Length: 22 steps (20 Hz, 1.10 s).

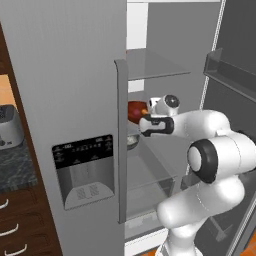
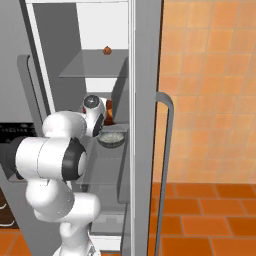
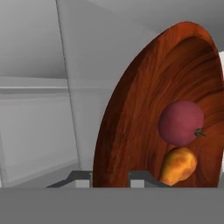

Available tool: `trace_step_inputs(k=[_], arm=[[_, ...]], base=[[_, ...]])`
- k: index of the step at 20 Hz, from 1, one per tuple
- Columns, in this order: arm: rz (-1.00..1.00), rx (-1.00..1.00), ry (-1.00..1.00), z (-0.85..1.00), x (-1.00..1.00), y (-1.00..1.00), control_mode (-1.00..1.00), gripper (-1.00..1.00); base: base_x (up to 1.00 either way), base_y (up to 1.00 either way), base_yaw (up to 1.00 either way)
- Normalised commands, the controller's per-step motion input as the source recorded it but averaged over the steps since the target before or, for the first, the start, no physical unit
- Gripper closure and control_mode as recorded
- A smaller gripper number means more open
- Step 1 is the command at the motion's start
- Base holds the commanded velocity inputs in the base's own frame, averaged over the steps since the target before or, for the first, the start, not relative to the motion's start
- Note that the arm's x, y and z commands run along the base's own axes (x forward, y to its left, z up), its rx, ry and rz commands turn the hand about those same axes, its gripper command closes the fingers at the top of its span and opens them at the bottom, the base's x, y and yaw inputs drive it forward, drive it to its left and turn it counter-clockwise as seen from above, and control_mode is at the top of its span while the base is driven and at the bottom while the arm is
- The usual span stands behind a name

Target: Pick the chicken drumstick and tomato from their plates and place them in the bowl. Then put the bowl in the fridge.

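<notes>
From the hand view I have the gripper (image 3: 111, 177) astride the near rim of the wooden bowl (image 3: 135, 118), one finger either side of the wall, jaws still well apart. The bowl runs straight out ahead of the jaws, its rim seen edge-on and swung across the picture because the hand is rolled. Inside it sit the tomato (image 3: 180, 123), dark red with a small stem mark, and just beside it, nearer the fingers, the chicken drumstick (image 3: 177, 165), orange-brown and glossy; they look to be touching, or nearly so. In the left base view the gripper (image 1: 141, 125) reaches past the edge of the closed fridge door (image 1: 75, 125) into the open compartment, the bowl (image 1: 136, 111) beyond it over a glass shelf (image 1: 150, 160). Whether the bowl's foot is on the glass I cannot tell. In the right base view a grey dish (image 2: 111, 138) sits on that shelf near the hand, and a small brown item (image 2: 107, 50) on the shelf above. My read: settle the bowl flat before letting go.
</notes>
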Motion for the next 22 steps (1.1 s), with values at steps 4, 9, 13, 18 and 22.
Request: trace_step_inputs(k=[4,9,13,18,22], arm=[[0.00,0.00,0.03,-0.19,0.36,0.00,-1.00,1.00],[0.00,0.00,0.00,-0.27,0.26,0.00,-1.00,1.00],[0.00,0.00,0.00,-0.04,0.32,0.00,-1.00,1.00],[0.00,0.00,0.00,0.00,0.05,0.00,-1.00,-1.00],[0.00,0.00,0.00,0.02,0.04,0.00,-1.00,-1.00]], base=[[0.00,0.00,0.00],[0.00,0.00,0.00],[0.00,0.00,0.00],[0.00,0.00,0.00],[0.00,0.00,0.00]])
